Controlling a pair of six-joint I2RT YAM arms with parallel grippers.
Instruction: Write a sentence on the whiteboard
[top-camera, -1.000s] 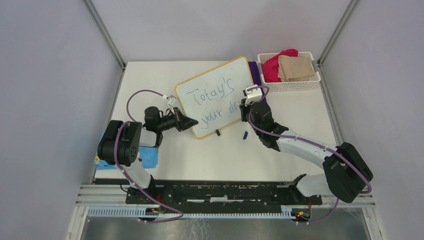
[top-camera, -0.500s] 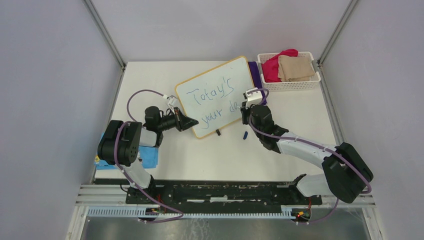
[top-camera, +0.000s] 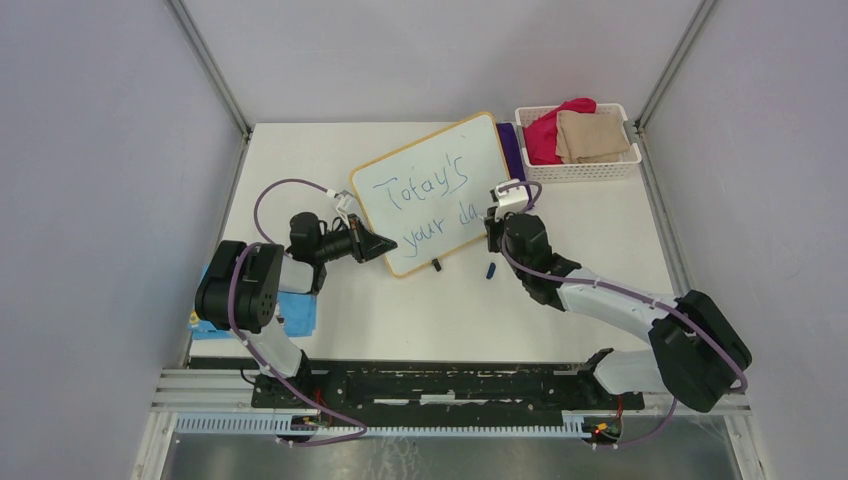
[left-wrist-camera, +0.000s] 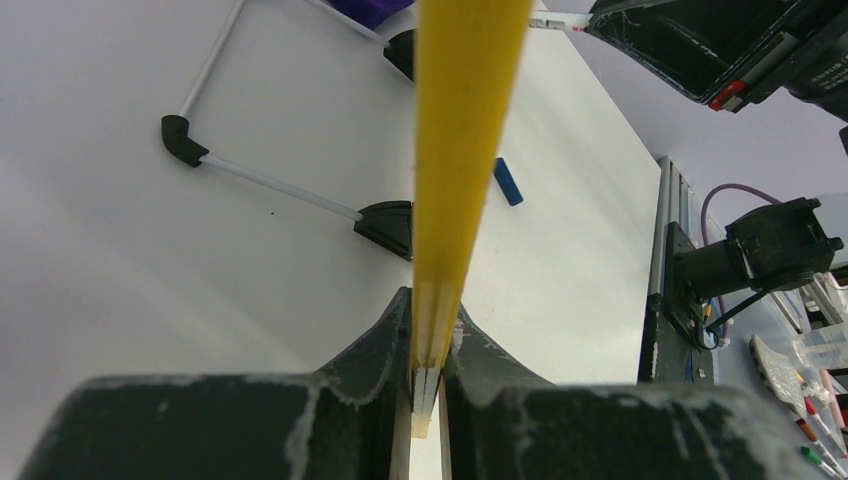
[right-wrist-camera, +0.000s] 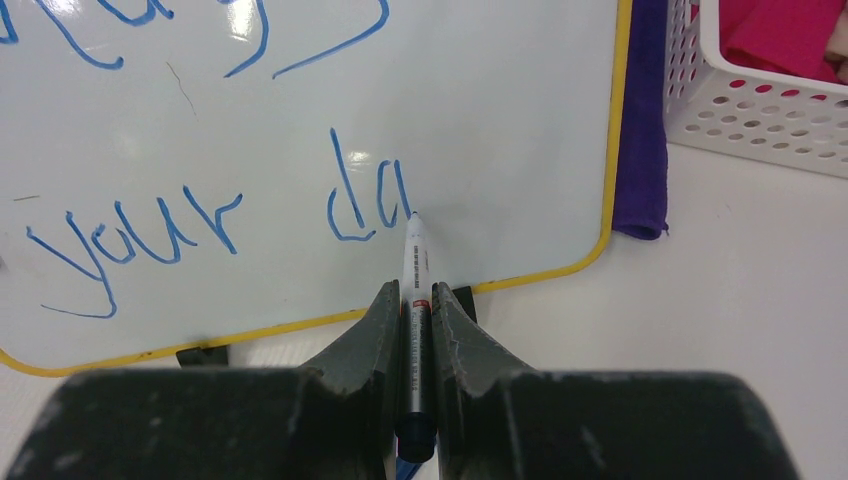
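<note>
Right wrist view: right tool (right-wrist-camera: 415, 296) is nearly closed, clamped on a white marker (right-wrist-camera: 416, 262) that runs forward between the fingers. The marker tip sits at the whiteboard (right-wrist-camera: 480, 110) face just right of the "a", low on the board near its right corner and close above the yellow bottom frame. The sentence (top-camera: 428, 188) so far reads "Totay's" over "your da" in blue.

Left wrist view: left tool (left-wrist-camera: 430, 318) is pinched tight on the board's frame edge, seen edge-on as a yellow strip running up from the fingers. In the top view that grip is at the board's lower-left corner.

A blue marker cap (top-camera: 490, 270) lies on the surface (top-camera: 400, 310), just beside the right tool. A purple cloth (right-wrist-camera: 640, 150) lies between the board and the white basket (top-camera: 575, 172).

Versus a second ago: the second line has gone from "your d" to "your da", and the right tool has shifted slightly right along the line. Left tool and board haven't moved.
</note>
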